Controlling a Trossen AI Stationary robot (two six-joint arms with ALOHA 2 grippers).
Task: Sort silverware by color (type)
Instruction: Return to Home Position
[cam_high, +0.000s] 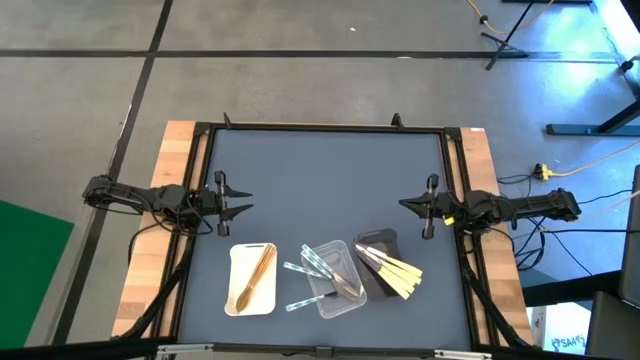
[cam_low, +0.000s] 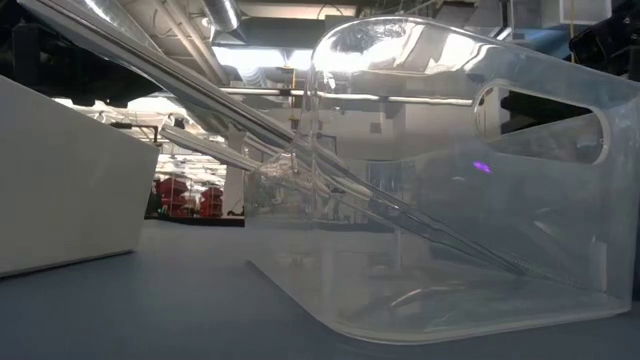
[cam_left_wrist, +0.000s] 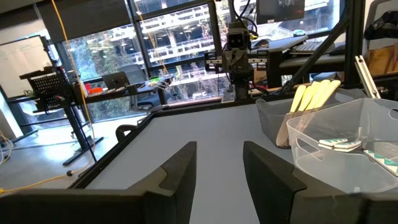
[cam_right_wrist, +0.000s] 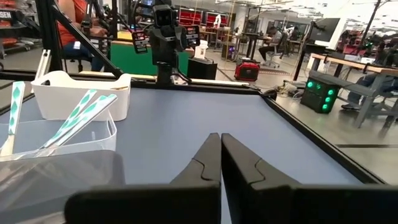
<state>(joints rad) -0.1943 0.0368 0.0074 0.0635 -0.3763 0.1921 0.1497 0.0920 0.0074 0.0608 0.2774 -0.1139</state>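
Table: dark grey table (cam_high: 320, 190) with three trays in a row near its front edge.
White tray: white tray (cam_high: 252, 280), nearest the front left corner, holds the brown wooden utensils (cam_high: 257, 276).
Clear tray: clear tray (cam_high: 335, 279), in the middle, holds the clear and striped plastic utensils (cam_high: 322, 266); some lean over its rim.
Black tray: black tray (cam_high: 379, 262), towards the front right corner, holds the pale yellow utensils (cam_high: 393, 272), their ends sticking out past its rim.
Left gripper: left gripper (cam_high: 243, 197) hovers at the table's left edge, fingers partly open, holding nothing.
Right gripper: right gripper (cam_high: 404, 205) hovers at the right edge, fingers pressed together, empty.
Step in hand: sorting looks done; no loose striped pieces are left.
How to do it well: come straight down on one piece, pinch it mid-handle, lift clear of the rim, release inside the clear tray without tipping the leaning ones.
Writing: none readable.
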